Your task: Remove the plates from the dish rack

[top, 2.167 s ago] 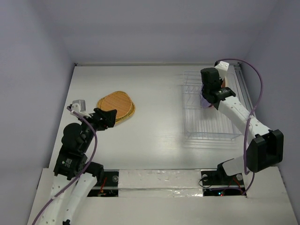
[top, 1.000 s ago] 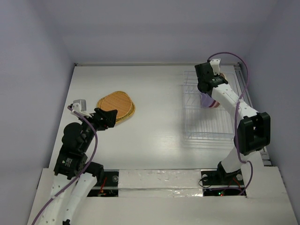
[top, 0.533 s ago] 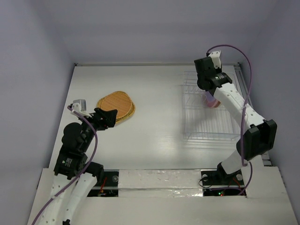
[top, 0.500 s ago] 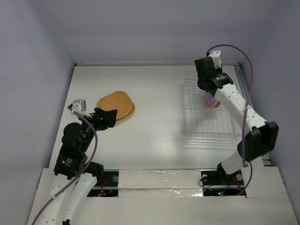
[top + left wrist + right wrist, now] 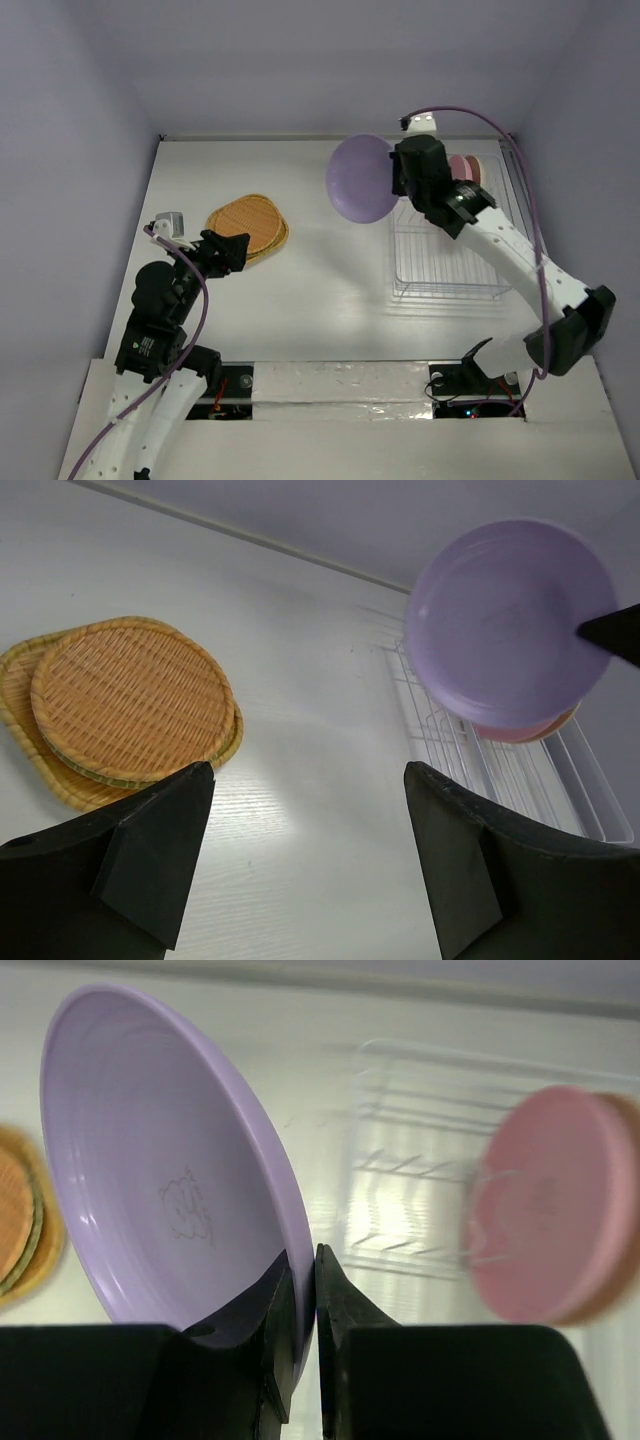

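My right gripper [image 5: 397, 183] [image 5: 310, 1258] is shut on the rim of a round lavender plate [image 5: 360, 179] [image 5: 160, 1175] and holds it in the air, left of the wire dish rack [image 5: 445, 262] [image 5: 420, 1160]. The lavender plate also shows in the left wrist view [image 5: 510, 620]. A pink plate [image 5: 462, 168] [image 5: 545, 1205] stands upright at the far end of the rack, with an orange one just behind it. Two orange-yellow woven plates [image 5: 248, 226] [image 5: 125, 705] lie stacked on the table at the left. My left gripper [image 5: 232, 250] [image 5: 305, 820] is open and empty beside that stack.
The white table [image 5: 330, 270] is walled by lavender panels on three sides. The rack [image 5: 500, 770] sits close to the right wall. A taped strip runs along the near edge between the arm bases.
My right gripper has lifted the lavender plate out of the rack and swung it left, above the table. The left arm has not moved.
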`<state>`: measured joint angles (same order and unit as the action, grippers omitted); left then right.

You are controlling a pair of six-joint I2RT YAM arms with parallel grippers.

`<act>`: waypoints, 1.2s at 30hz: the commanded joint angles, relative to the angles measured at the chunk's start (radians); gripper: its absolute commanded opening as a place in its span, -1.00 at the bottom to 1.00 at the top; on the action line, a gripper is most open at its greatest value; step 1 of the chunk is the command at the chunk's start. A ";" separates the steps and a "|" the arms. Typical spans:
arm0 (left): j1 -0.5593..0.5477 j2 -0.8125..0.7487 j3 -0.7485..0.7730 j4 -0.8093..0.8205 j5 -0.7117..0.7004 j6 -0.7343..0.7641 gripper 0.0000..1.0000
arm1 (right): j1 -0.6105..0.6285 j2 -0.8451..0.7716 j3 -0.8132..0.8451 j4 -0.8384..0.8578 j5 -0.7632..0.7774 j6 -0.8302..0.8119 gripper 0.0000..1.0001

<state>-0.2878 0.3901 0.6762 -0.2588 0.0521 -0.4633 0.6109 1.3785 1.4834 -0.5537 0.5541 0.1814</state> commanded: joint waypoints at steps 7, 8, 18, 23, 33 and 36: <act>0.010 0.013 -0.006 0.053 0.011 0.014 0.47 | 0.043 0.281 -0.104 0.222 -0.306 0.090 -1.00; 0.010 0.013 -0.007 0.055 0.014 0.014 0.47 | 0.043 0.298 -0.118 0.242 -0.330 0.096 -1.00; 0.019 0.020 -0.009 0.058 0.025 0.014 0.46 | 0.043 0.416 -0.187 0.291 -0.217 0.191 -0.76; 0.029 0.023 -0.009 0.061 0.029 0.015 0.46 | 0.043 0.426 -0.207 0.271 -0.140 0.199 -0.32; 0.029 0.016 -0.009 0.059 0.031 0.015 0.46 | 0.043 0.323 -0.212 0.265 -0.180 0.173 -0.06; 0.029 0.015 -0.009 0.059 0.029 0.015 0.46 | 0.043 0.211 -0.238 0.271 -0.123 0.173 -0.16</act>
<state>-0.2665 0.4038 0.6754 -0.2512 0.0711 -0.4603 0.6495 1.7393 1.2564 -0.3141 0.3740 0.3603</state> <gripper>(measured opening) 0.730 0.444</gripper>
